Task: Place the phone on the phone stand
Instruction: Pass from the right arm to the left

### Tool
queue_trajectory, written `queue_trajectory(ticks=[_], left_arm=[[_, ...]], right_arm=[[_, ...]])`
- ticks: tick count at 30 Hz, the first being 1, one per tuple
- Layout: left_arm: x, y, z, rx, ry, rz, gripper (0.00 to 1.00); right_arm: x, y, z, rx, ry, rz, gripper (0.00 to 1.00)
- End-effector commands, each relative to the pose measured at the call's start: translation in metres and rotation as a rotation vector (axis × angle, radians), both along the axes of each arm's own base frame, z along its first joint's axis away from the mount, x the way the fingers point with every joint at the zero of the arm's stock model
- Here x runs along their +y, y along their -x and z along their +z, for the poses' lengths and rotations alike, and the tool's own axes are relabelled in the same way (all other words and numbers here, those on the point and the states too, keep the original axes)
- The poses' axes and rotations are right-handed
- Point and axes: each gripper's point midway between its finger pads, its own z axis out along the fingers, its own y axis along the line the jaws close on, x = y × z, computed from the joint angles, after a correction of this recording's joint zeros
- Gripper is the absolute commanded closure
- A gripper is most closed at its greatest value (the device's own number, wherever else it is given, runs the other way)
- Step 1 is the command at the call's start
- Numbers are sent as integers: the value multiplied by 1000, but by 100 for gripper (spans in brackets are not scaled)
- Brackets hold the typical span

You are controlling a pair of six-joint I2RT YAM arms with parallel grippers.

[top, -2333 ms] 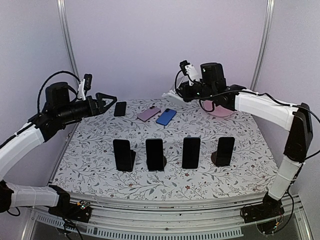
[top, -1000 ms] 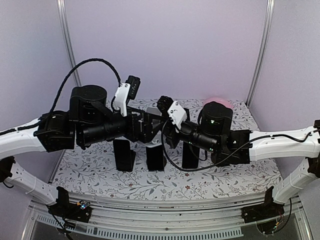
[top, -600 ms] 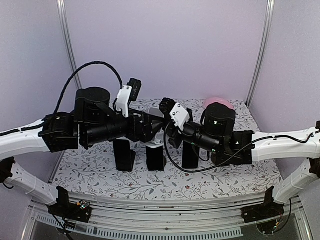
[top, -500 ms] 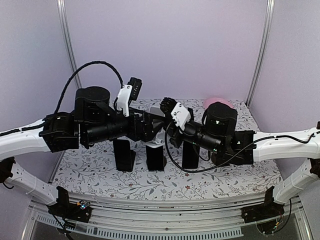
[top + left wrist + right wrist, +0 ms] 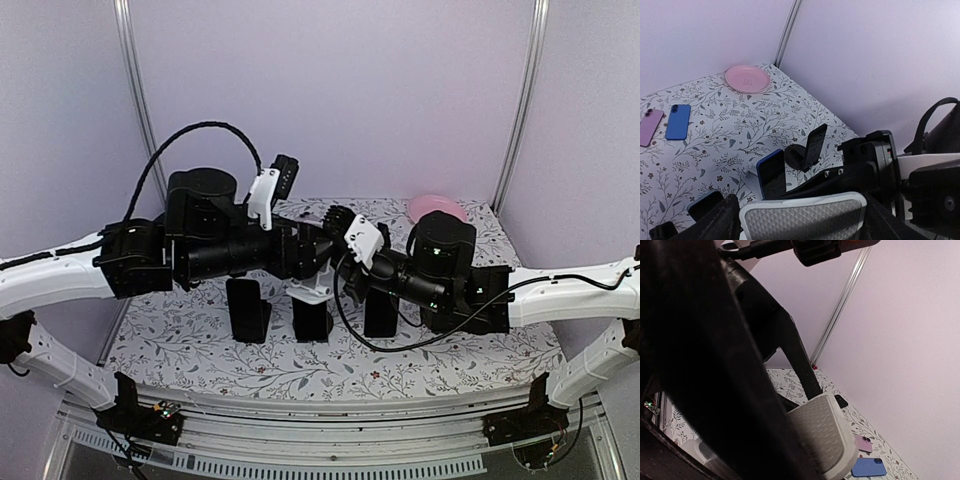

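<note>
Upper left of the left wrist view: purple phone point(image 5: 650, 127) and blue phone point(image 5: 677, 121), flat on the floral table cover point(image 5: 725, 145), side by side but not touching. Both lie well apart from either gripper.

Lower right of the right wrist view: the same pair, with a black phone point(image 5: 841, 401) also lying flat, up and to their left.

Centre of the left wrist view: round black phone stand point(image 5: 794, 156) with a dark phone point(image 5: 813, 146) leaning upright on it. A blue-edged phone point(image 5: 771, 175) stands upright just to its lower left.

Lower centre of the top view: row of upright phones point(image 5: 247, 308), three showing, partly covered by the arms.

Upper left of the left wrist view, above the blue phone: pink plate point(image 5: 747, 79), near the table's corner.

Middle of the top view: left gripper point(image 5: 318, 270) and right gripper point(image 5: 338, 222), raised above the row, arms meeting nose to nose, tips close together. A white object with a grey textured face, held by the right gripper, fills the bottom of the left wrist view, and the same object point(image 5: 822, 432) shows in the right wrist view. The left fingers are spread wide; whether the right ones are spread or pressed together cannot be told.
</note>
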Motion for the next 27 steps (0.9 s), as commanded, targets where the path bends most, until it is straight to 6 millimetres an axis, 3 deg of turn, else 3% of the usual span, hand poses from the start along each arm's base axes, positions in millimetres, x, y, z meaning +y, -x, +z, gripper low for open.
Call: queue_trajectory(ticks=[1,3,7,10,14,17,27], left_arm=[[9,-17,7,6,21,27,22],[6,-15,6,19,31,-7,22],[4,-13,1,45,45,-36,13],[6,-12,1,54,74,-56,13],[10,-14,3,63,96,-59,20],[14,-15,4,62,101,-51,32],[25,-25,-3,21,30,11,45]], right_arm=[[-9,10,36,-46,-103,24,98],[-8,11,36,-51,-106,29,98],[-9,12,37,-59,-113,32,98],[-9,13,38,-62,-118,38,98],[-8,14,37,-64,-115,46,98],[-8,14,36,-67,-111,44,98],[-4,8,28,-26,-63,24,98]])
